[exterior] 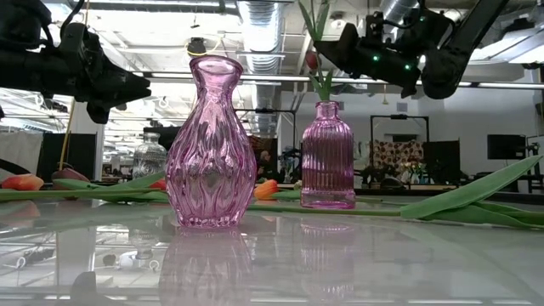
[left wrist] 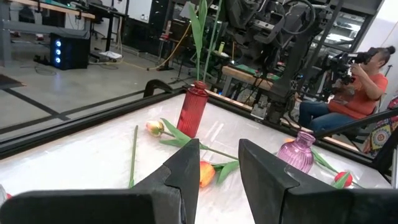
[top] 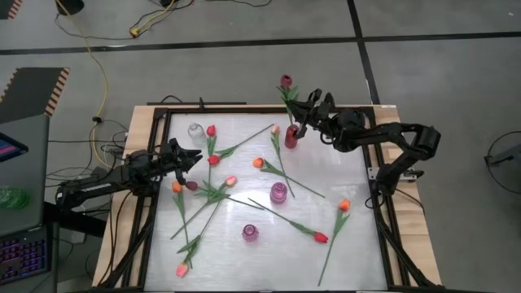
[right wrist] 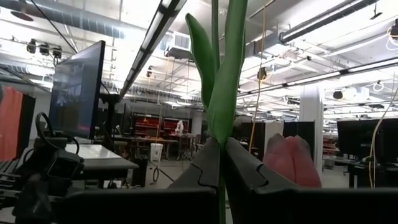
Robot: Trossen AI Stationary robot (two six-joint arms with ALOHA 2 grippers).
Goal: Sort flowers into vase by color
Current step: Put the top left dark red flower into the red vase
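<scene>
My right gripper (top: 296, 119) is at the table's far side, above the red ribbed vase (top: 291, 137), shut on a tulip with a dark maroon head (top: 286, 81). The tulip's stem (exterior: 323, 85) runs down into the vase's neck. A pinkish tulip head (right wrist: 289, 163) shows close beside the fingers in the right wrist view. Several tulips lie flat on the table, among them an orange one (top: 259, 163) and a red one (top: 321, 238). My left gripper (top: 194, 157) waits open over the table's left edge. My right gripper pinches the tulip's green stem and a leaf (right wrist: 219, 134) between its two fingers, partway up the stem and above the vase. The fingers come from the table's right, slanting a little upward, and lie across the stem. The tulip stands upright, its lower end in the red vase's neck (left wrist: 198, 86).
Two pink vases (top: 278, 192) (top: 250, 233) stand mid-table and a clear vase (top: 195, 130) at the far left. A dark frame (top: 381, 203) rims the table. Beyond it, a seated person (left wrist: 367, 81) shows in the left wrist view.
</scene>
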